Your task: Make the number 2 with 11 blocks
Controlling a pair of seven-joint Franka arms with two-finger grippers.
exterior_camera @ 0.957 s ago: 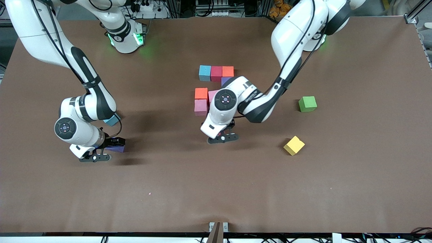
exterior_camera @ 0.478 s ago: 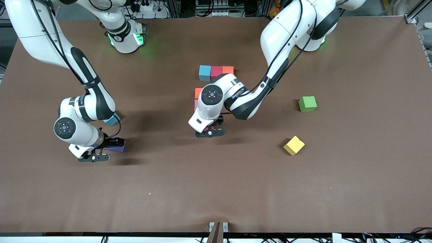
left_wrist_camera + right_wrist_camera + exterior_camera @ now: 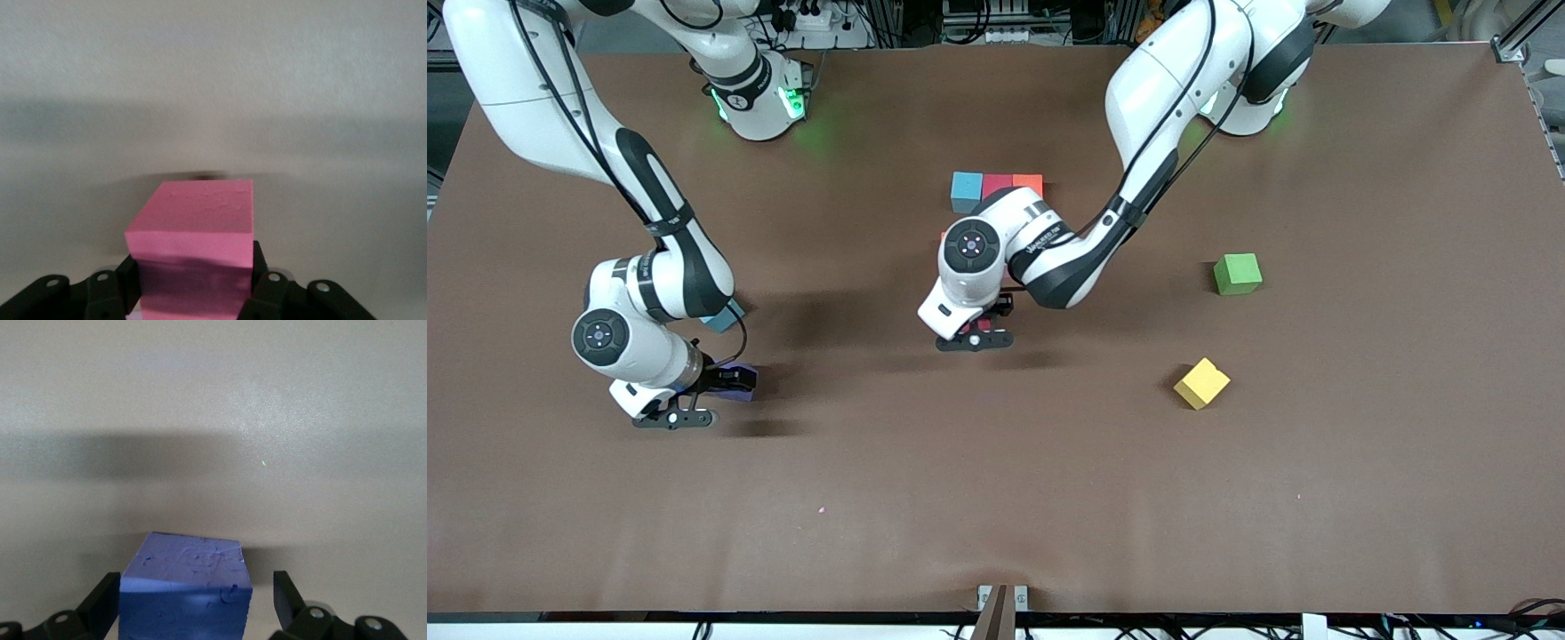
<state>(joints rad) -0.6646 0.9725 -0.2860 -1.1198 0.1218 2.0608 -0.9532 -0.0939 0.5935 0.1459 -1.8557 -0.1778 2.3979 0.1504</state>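
While bent low over the tabletop [image 3: 1049,498], left gripper [image 3: 197,293] clamped on pink block [image 3: 193,243]. Right gripper [image 3: 197,600] low, fingers [image 3: 103,603] spread either side of purple block [image 3: 187,590], clear gap on one side.

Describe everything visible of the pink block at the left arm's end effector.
The pink block is a small matte, foam-like cube with slightly pitted faces and clean edges. It sits upright, clamped on two opposite sides by the black fingers of the left end effector, over the brown table just nearer the camera than the block cluster.
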